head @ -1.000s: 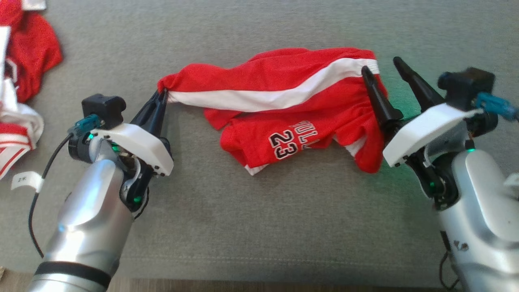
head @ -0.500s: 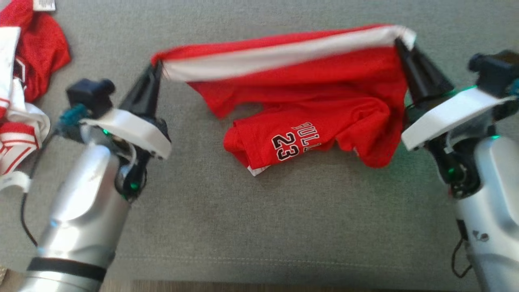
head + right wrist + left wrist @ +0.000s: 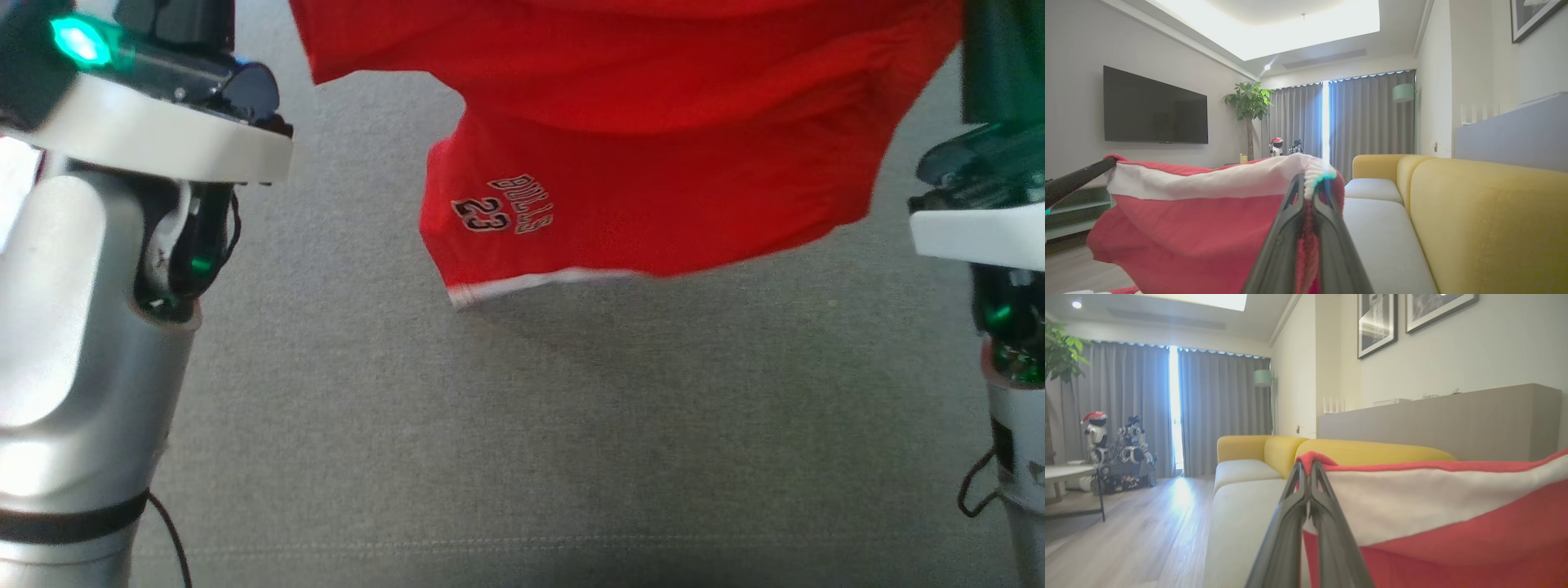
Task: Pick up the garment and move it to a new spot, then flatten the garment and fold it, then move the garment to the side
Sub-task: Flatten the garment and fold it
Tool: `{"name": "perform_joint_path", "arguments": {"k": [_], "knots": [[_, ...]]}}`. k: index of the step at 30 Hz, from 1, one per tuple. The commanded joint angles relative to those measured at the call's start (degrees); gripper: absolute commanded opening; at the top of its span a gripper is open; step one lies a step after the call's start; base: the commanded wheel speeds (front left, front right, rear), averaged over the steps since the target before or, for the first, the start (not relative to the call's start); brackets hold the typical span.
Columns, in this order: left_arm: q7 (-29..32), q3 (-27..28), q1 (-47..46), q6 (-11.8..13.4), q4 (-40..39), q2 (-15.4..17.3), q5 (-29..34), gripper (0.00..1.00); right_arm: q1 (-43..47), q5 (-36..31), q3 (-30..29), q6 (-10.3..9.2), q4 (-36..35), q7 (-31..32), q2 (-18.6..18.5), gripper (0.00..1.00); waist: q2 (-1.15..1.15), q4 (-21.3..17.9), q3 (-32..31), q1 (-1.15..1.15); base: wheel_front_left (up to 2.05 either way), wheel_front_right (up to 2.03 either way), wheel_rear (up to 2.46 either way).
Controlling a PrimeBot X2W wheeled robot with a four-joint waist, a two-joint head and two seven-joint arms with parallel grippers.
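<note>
Forearms nearest: left arm and right arm stand at the two edges of the head view, wrists high.

Left gripper: fingers pressed together, pinching one end of the white band of the red shorts.

Right gripper: fingers pressed together, pinching the gathered other end of the same band.

The band runs nearly level between the two grips, with a slight sag in the middle. The shorts hang in the air from it, above the grey cushion. The printed leg and its white hem hang lowest and appear clear of the cushion, with a shadow beneath. The hem slants, lower toward the robot's left.

Farther off: yellow sofa back, then grey curtains.

Judgement: the step in hand is the carry to a new spot.

To do it well:
- Move both wrists at one pace and one height.
- Hold the spacing so the band is taut but not stretched.
- Hold enough height that the low hem does not drag and roll under.
- At the new spot, let the hem touch first, then draw the band away so the cloth lays out flat.
- Open only once the cloth rests on the cushion.

Risk: the left pinch holds only a thin corner, so a jerk could pull it free.
</note>
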Motion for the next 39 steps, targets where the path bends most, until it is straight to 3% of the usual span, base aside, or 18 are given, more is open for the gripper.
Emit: {"name": "perform_joint_path", "arguments": {"k": [1, 7, 14, 21, 22, 26, 34, 39], "knots": [[2.18, 2.53, -2.57, 0.87, -4.72, 2.75, 0.53, 0.0, -0.17, 0.07, -0.25, 0.24, -3.18, 0.41, -0.48, 0.0, 0.0, -1.14, -1.14, 0.0, 0.0, 0.0, 0.0], [6.19, 2.58, -2.73, 1.38, -7.5, 2.92, -1.4, 0.0, -0.63, 1.99, -0.9, 0.24, -2.97, 1.58, -0.29, 0.0, 0.0, -2.84, -0.63, 0.0, 0.0, 0.0, 0.0], [6.45, 1.93, -10.56, -1.16, 0.6, 1.28, -3.0, 0.0, -9.72, 5.45, -0.3, 0.24, 3.96, 0.88, -0.85, 0.0, 0.0, -3.53, 2.81, 0.0, 0.0, 0.0, 0.0], [0.62, 0.86, -28.25, -3.81, 19.94, -2.77, -0.95, 0.0, -28.33, 6.48, 1.66, 0.24, 19.95, -4.63, 0.82, 0.0, 0.0, -3.23, 5.97, 0.0, 0.0, 0.0, 0.0], [-1.23, 0.37, -33.07, -4.4, 25.81, -3.78, -0.1, 0.0, -33.3, 5.96, 2.67, 0.24, 25.6, -7.59, 1.73, 0.0, 0.0, -3.21, 5.97, 0.0, 0.0, 0.0, 0.0], [-3.71, -0.54, -39.59, -5.37, 37.13, -5.76, 1.01, 0.0, -40.8, 5.68, 5.07, 0.24, 38.15, -13.35, 4.77, 0.0, 0.0, -3.19, 4.91, 0.0, 0.0, 0.0, 0.0], [-3.31, -1.45, -39.33, -7.25, 57.77, -11.54, -2.58, 0.0, -46.15, 5.51, 9.92, 0.24, 64.94, -14.79, 11.03, 0.0, 0.0, -1.59, 6.63, 0.0, 0.0, 0.0, 0.0], [-3.88, -0.74, -35.18, -7.95, 64.94, -13.41, -6.22, 0.0, -45.45, 7.94, 14.93, 0.24, 73.15, -12.72, 12.58, 0.0, 0.0, -0.89, 8.5, 0.0, 0.0, 0.0, 0.0]]}}
